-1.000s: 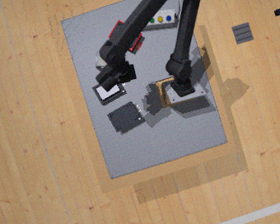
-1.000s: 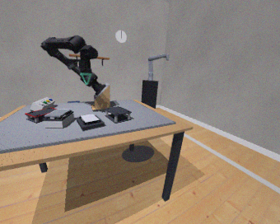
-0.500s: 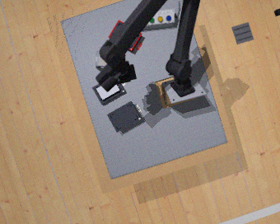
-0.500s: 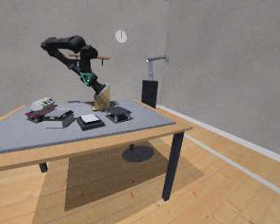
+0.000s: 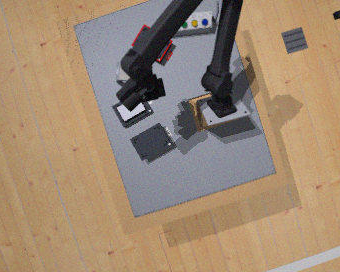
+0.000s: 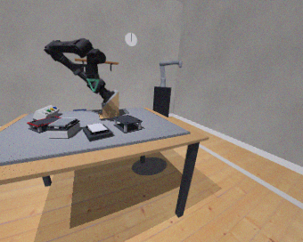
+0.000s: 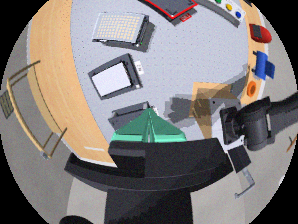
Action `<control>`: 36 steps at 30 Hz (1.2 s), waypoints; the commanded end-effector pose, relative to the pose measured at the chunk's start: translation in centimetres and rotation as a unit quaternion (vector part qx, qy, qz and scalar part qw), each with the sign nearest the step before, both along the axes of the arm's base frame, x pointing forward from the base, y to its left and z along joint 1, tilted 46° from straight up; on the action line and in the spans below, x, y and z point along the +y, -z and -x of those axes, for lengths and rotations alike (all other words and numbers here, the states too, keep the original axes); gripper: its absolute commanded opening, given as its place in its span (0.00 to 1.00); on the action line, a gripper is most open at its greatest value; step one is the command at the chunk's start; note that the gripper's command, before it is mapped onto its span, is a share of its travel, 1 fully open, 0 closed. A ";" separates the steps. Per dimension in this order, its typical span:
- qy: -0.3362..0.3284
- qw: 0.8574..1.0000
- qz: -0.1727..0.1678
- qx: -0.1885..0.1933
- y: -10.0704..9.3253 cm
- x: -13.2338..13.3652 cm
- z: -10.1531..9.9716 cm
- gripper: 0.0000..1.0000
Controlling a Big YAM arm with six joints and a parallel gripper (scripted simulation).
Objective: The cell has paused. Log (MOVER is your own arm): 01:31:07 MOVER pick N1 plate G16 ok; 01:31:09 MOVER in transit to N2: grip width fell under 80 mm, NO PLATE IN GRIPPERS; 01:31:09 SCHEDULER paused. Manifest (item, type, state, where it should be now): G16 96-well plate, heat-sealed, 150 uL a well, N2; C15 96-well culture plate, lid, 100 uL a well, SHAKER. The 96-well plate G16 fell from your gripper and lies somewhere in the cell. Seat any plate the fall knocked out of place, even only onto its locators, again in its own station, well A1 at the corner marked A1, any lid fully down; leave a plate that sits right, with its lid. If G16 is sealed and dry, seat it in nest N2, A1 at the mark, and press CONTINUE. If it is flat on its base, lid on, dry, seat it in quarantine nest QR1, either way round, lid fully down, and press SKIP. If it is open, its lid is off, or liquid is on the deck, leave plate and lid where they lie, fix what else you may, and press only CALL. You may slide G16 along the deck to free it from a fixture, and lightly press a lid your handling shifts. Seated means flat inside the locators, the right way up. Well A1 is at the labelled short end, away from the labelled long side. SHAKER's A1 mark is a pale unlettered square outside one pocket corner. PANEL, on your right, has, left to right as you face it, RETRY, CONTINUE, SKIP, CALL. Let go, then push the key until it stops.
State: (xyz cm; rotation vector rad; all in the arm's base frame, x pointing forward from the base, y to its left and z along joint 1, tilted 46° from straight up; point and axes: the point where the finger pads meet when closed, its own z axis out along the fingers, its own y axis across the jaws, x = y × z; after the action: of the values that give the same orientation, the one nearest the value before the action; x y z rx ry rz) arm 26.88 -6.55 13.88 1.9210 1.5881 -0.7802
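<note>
My gripper (image 6: 95,91) (image 7: 149,112) is shut and empty, held high above the deck; its fingertips are hidden in the top view. A plate with a grid of tan wells (image 7: 120,27) lies on a station at the upper left of the wrist view; whether it sits flat, is sealed or lidded, I cannot tell. A plate with a plain white top (image 6: 97,128) (image 7: 111,81) lies in a dark nest (image 6: 105,135). The red-edged nest (image 6: 39,122) (image 7: 167,6) stands beyond the well plate. Which plate is G16, and any liquid, cannot be told; station letters are unreadable.
A dark raised station (image 5: 153,142) (image 6: 128,120) stands near the white-topped plate, partly hidden by my fingers in the wrist view. The key panel (image 5: 211,20) (image 7: 233,11) stands beyond the red-edged nest. My arm's base stands on a tan wedge (image 6: 110,108) at the deck's side.
</note>
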 end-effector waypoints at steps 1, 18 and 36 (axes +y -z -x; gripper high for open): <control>0.016 1.000 0.004 -0.009 -0.9 -1.1 0.9 0.00; 0.039 0.998 0.008 -0.055 -7.7 -5.7 2.2 0.00; 0.040 0.998 0.009 -0.042 -11.8 -9.9 7.3 0.00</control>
State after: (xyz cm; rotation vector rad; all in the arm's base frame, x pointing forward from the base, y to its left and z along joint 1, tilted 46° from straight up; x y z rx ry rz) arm 20.30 -15.83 24.20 2.0033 1.4422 -0.7274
